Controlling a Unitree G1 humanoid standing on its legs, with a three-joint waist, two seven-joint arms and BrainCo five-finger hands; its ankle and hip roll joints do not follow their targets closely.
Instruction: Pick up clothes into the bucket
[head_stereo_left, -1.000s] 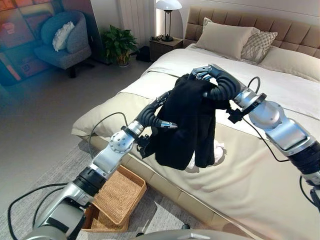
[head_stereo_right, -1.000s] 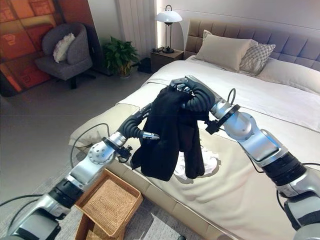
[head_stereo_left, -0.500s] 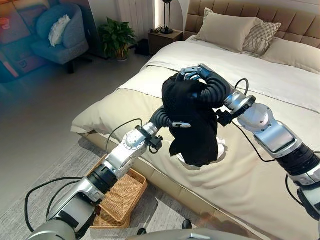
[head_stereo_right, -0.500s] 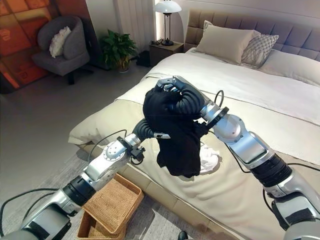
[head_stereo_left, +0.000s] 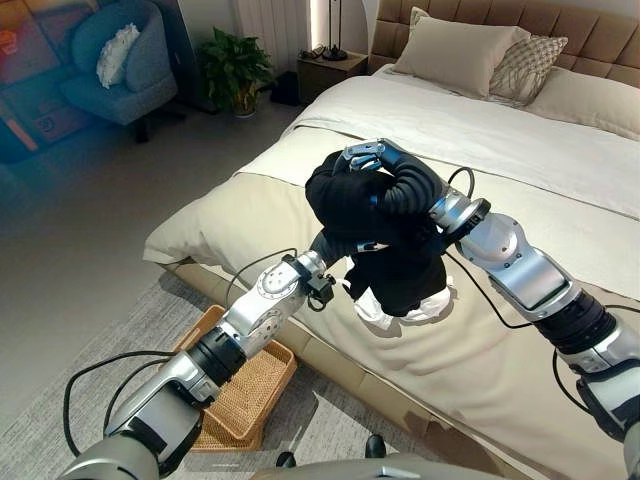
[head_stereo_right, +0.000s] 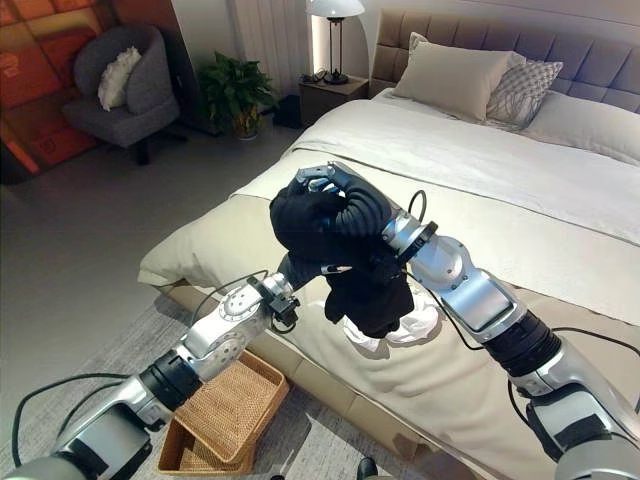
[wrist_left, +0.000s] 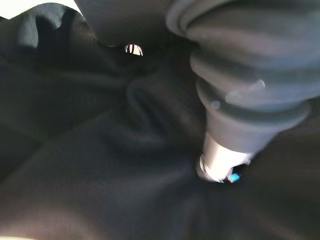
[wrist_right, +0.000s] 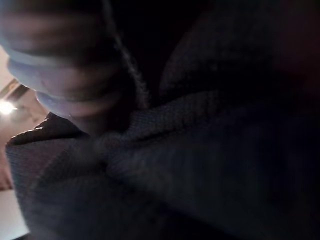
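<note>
The black garment (head_stereo_left: 375, 225) is bunched into a ball and is held up above the near edge of the bed (head_stereo_left: 560, 170), between the two hands. The right hand (head_stereo_left: 366, 155) is on top of the bundle, and its fingers curl over the upper side of the cloth and grip it. The left hand (head_stereo_left: 352, 245) comes from below and is pushed into the lower part of the garment. Its fingers are hidden in the folds, so I cannot tell if they are closed on the cloth or not. In the left wrist view the dark cloth (wrist_left: 100, 165) lies close around the hand. A white cloth (head_stereo_left: 400, 308) lies on the bed cover just under the hanging part of the black garment. The wicker basket (head_stereo_left: 240, 385) stands on the grey rug (head_stereo_left: 70, 400) beside the bed, under the left forearm, well below the garment. At the head of the bed there are pillows (head_stereo_left: 470, 50)
</note>
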